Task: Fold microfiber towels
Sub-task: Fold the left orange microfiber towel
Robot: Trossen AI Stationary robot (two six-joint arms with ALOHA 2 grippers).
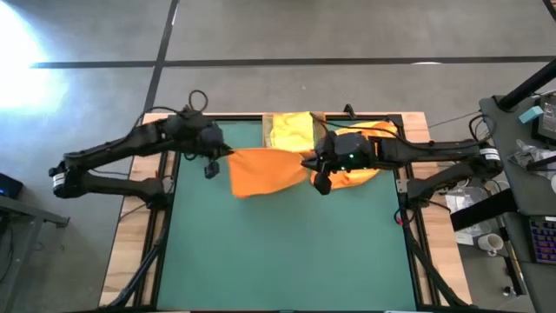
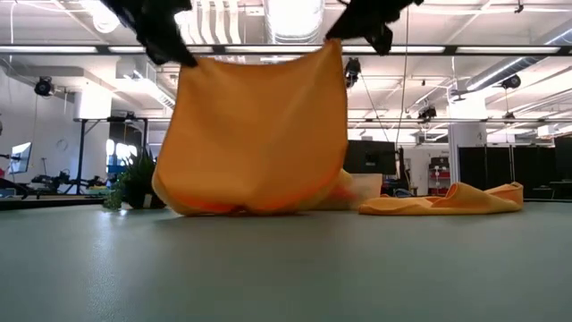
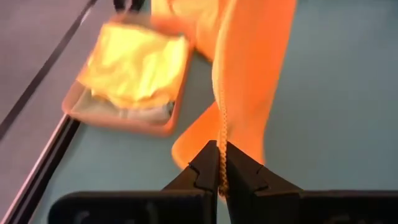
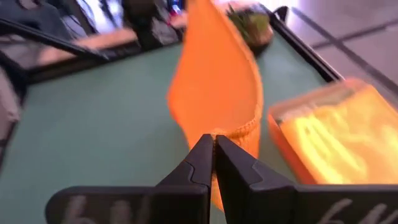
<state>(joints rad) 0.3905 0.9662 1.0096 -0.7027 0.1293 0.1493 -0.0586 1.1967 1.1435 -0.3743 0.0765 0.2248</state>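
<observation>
An orange towel (image 1: 265,171) is held stretched between both grippers above the far part of the green table mat (image 1: 287,252).

The left gripper (image 1: 211,156) is clamped on the towel's left corner, its fingers (image 3: 202,171) pinched together on the stitched hem. The cloth hangs as a sheet between the arms, and its lower edge is seen resting on the mat in the low view. The right gripper (image 1: 317,165) is clamped on the opposite corner. Behind the towel, at the far edge of the table, a shallow tray (image 3: 118,118) is found holding a yellow towel (image 1: 291,129). A second orange towel (image 2: 447,199) lies crumpled on the mat under the right arm. The mat is bordered by a pale wooden table edge (image 1: 126,252). Beyond it, a grey floor is seen from above; at table level, a bright hall with ceiling lights, ducting and a potted plant (image 2: 134,183) is recorded.
</observation>
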